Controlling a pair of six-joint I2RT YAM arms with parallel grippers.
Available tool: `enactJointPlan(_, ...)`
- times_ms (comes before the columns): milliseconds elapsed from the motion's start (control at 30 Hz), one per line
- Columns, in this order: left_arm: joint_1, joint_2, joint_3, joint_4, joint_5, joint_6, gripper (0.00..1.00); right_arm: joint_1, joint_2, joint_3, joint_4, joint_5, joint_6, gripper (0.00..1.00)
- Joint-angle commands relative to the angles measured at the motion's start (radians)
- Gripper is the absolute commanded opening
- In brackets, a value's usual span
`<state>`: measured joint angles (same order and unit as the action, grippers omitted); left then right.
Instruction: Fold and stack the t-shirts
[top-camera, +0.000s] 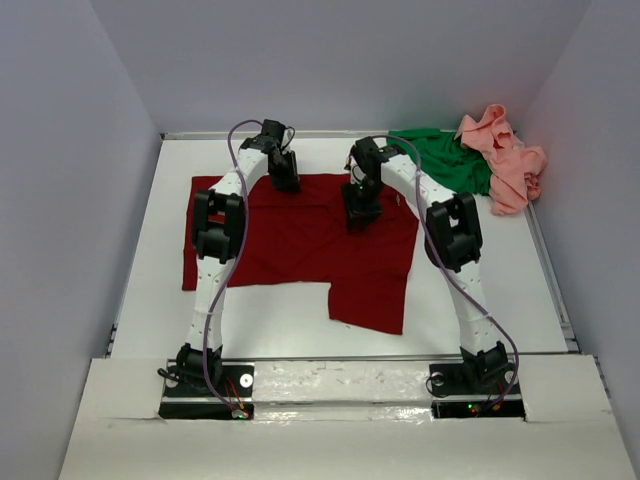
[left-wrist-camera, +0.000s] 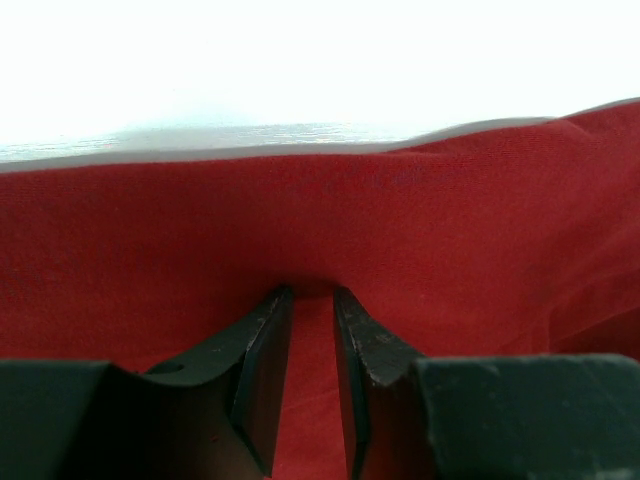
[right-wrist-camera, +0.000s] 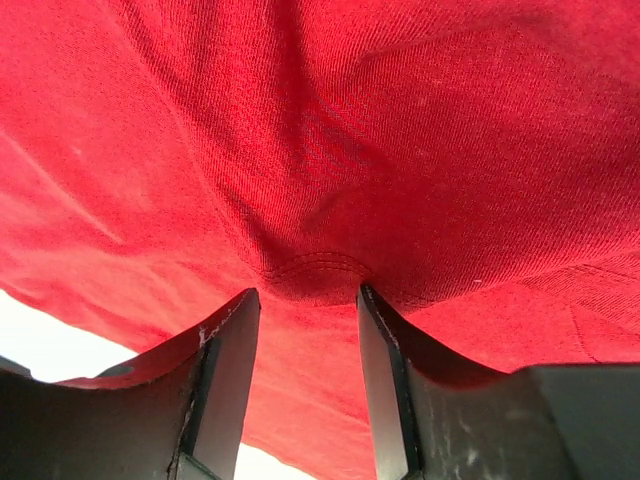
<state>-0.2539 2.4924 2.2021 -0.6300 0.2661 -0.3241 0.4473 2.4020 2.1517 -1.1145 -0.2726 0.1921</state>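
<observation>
Centrally on the table (top-camera: 270, 325) lies the red shirt (top-camera: 300, 250), spread flat, with one flap reaching toward the near edge on the right side. The left gripper (top-camera: 284, 180) stands at the shirt's far edge, tips down on the cloth. In the left wrist view its jaws are nearly together, with red cloth filling the narrow gap between them. I cannot tell whether they pinch the cloth or only press on it. The right gripper (top-camera: 362, 215) is down on the shirt's far right part. In the right wrist view its jaws stand clearly apart, and a small pucker of red cloth with a stitched seam sits between the tips, not clamped. The green shirt (top-camera: 445, 160) lies rumpled at the far right corner, just beyond the red one. The pink shirt (top-camera: 505, 160) is bunched in that corner too, touching the green shirt's right side.
</observation>
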Motion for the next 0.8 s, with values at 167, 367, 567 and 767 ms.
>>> enactJointPlan(167, 0.016, 0.025, 0.011, -0.077, -0.060, 0.019, 0.38, -0.155, -0.217, -0.165, 0.197, -0.138, 0.105, 0.50)
enactJointPlan(367, 0.083, 0.017, -0.019, -0.080, -0.065, 0.016, 0.38, -0.283, -0.348, -0.436, 0.416, -0.250, 0.171, 0.51)
enactJointPlan(567, 0.117, 0.013, 0.001, -0.089, -0.071, 0.025, 0.38, -0.341, -0.363, -0.553, 0.591, -0.346, 0.240, 0.48)
enactJointPlan(767, 0.120, 0.003, -0.019, -0.085, -0.061, 0.025, 0.38, -0.341, -0.307, -0.538, 0.668, -0.378, 0.279, 0.44)
